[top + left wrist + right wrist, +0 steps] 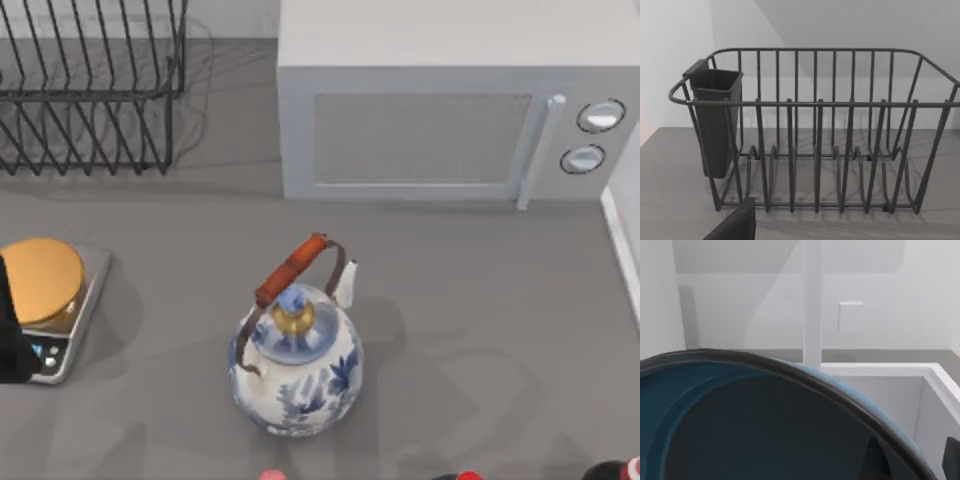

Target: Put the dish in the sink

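Dish close under right wrist camera, white sink just beyond it, right grip on dish cannot be told, teapot mid-table, rack far left.

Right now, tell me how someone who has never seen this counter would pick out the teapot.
Start at the big grey microwave along the back of the counter, then come forward to the middle. The teapot stands there alone, round and white with blue painting. Its brass lid knob and its arched handle with a reddish-brown grip set it apart from the scale with the golden-orange disc at the left.
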### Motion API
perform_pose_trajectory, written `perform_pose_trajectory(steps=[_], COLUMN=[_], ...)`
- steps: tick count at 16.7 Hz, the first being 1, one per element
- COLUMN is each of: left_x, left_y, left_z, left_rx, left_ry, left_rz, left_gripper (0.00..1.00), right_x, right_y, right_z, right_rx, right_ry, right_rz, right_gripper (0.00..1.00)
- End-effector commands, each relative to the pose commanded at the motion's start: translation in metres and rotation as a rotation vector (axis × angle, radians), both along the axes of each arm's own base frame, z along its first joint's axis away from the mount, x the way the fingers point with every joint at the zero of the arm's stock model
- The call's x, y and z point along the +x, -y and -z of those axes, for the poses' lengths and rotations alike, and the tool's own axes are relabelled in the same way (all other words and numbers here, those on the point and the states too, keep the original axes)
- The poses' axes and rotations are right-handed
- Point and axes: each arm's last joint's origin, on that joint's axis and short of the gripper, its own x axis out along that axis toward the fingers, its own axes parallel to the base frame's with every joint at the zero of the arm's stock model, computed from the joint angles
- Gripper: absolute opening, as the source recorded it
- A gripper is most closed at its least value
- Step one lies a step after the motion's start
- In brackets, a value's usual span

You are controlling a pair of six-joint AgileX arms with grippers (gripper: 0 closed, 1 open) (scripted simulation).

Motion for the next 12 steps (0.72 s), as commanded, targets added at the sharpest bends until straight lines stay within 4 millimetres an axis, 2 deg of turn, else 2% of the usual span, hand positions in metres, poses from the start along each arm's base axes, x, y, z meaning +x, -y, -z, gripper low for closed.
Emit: perform_pose_trajectory(steps=[6,12], left_x=[0.0000,0.0000], left_y=[0.0000,0.0000], left_z=[0.0000,0.0000], left_rx=[0.000,0.000], left_ry=[0.000,0.000], left_rz=[0.000,0.000], left_gripper=[1.00,1.00], right_x=[0.0000,0.0000], right_y=[0.0000,0.0000], right_z=[0.0000,0.0000], right_rx=[0.000,0.000], right_ry=[0.000,0.000], right_rz=[0.000,0.000], right_gripper=[0.98,1.00])
